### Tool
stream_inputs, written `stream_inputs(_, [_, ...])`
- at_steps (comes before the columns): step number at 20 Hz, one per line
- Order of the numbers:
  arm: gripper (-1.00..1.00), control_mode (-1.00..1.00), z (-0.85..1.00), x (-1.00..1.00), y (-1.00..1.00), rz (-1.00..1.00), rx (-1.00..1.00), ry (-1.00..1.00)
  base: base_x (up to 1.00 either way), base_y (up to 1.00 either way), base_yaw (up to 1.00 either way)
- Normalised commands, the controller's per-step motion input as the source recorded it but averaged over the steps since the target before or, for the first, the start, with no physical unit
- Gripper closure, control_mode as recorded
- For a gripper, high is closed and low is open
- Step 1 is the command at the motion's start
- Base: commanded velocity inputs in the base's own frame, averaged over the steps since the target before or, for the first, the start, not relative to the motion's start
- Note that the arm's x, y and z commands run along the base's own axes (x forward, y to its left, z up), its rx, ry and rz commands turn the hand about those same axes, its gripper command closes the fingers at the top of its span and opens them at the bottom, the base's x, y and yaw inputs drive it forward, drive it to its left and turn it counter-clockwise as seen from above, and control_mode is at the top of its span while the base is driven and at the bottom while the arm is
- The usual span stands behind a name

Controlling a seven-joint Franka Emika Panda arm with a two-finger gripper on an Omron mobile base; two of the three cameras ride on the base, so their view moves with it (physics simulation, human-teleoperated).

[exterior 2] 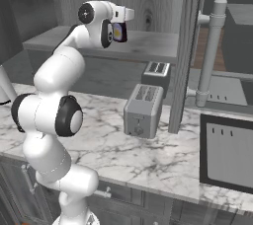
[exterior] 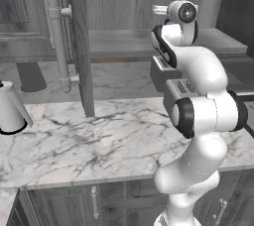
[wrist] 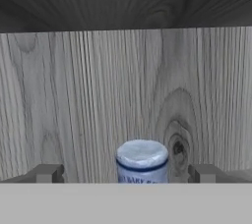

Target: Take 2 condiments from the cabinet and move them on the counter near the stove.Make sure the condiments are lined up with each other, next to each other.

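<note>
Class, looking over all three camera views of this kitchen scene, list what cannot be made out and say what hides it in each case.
- Sauce bottle, hand view: its lower body is hidden by the flat grey surface at the bottom.
- Same bottle, right base view: partly hidden behind the robot's hand; just a yellow label shows.
- Gripper: its fingertips barely rise into the hand view, standing wide either side of the bottle.
- Kettle, left base view: cut off by the left edge.
- Second condiment: I cannot locate it.
</note>
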Motion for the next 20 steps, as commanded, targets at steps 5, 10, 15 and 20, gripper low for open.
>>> stream_inputs(5, [1.0, -1.0, 0.0, 0.0, 0.0, 0.0, 0.0, 0.0, 0.0, 0.0, 0.0])
stream_inputs(10, [1.0, -1.0, 0.0, 0.0, 0.0, 0.0, 0.0, 0.0, 0.0, 0.0, 0.0])
stream_inputs(15, [1.0, -1.0, 0.0, 0.0, 0.0, 0.0, 0.0, 0.0, 0.0, 0.0, 0.0])
stream_inputs(20, [1.0, -1.0, 0.01, -0.06, -0.01, 0.0, 0.0, -0.02, 0.0, 0.0, 0.0])
